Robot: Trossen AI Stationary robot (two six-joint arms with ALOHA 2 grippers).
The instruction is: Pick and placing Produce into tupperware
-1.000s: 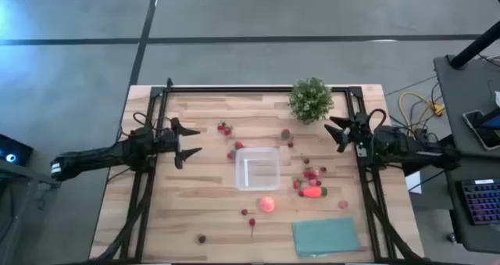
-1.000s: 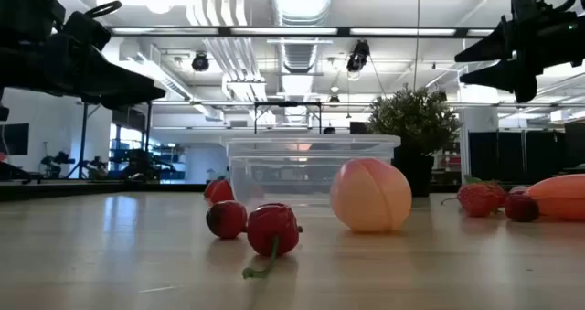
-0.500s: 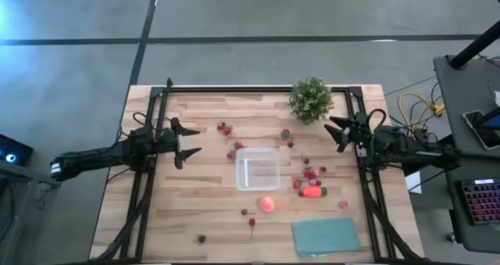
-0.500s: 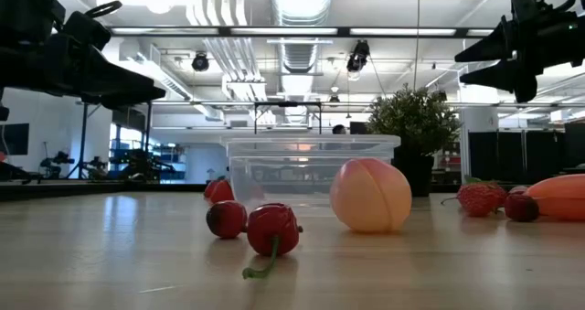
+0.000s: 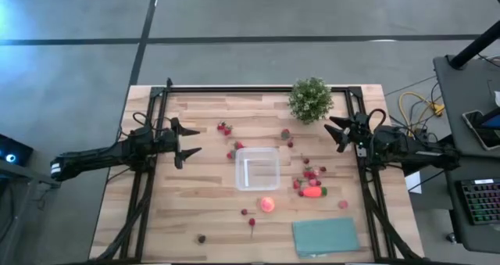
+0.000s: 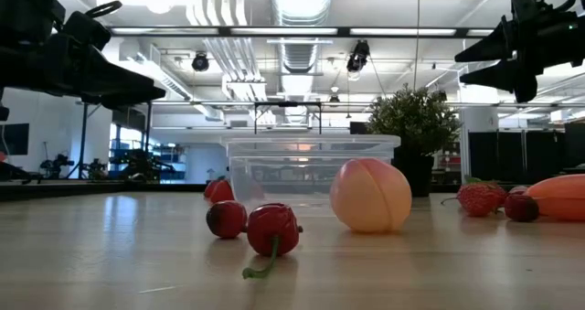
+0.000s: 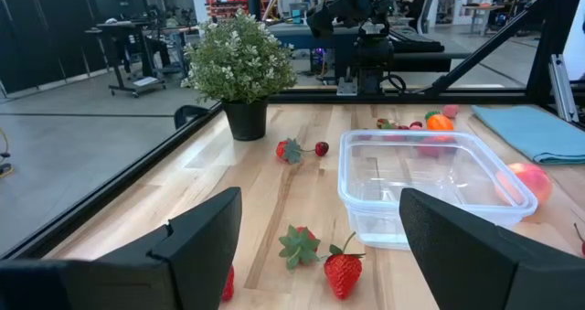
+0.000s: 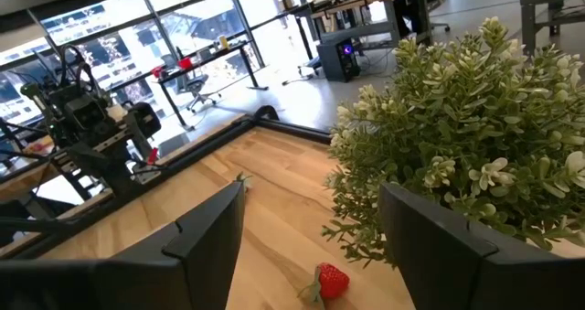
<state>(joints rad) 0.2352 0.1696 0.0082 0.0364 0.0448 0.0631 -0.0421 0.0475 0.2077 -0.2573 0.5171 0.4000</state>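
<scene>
The clear square tupperware (image 5: 258,169) stands empty near the table's middle; it also shows in the left wrist view (image 7: 430,184). Toy produce lies scattered on the wood around it: the peach ball (image 5: 268,204), the orange-red piece with a green end (image 5: 312,192), and small strawberries (image 5: 225,128) (image 7: 343,274) (image 8: 333,280). My left gripper (image 5: 189,142) hovers open at the table's left side, its fingers pointing toward the tupperware. My right gripper (image 5: 334,132) hovers open at the right side, beside the potted plant.
A bushy potted plant (image 5: 311,99) stands at the far edge, right of centre. A flat teal cloth (image 5: 326,237) lies at the near right corner. Black frame rails run along the table's left, right and far sides. A few berries (image 5: 202,238) lie near the front edge.
</scene>
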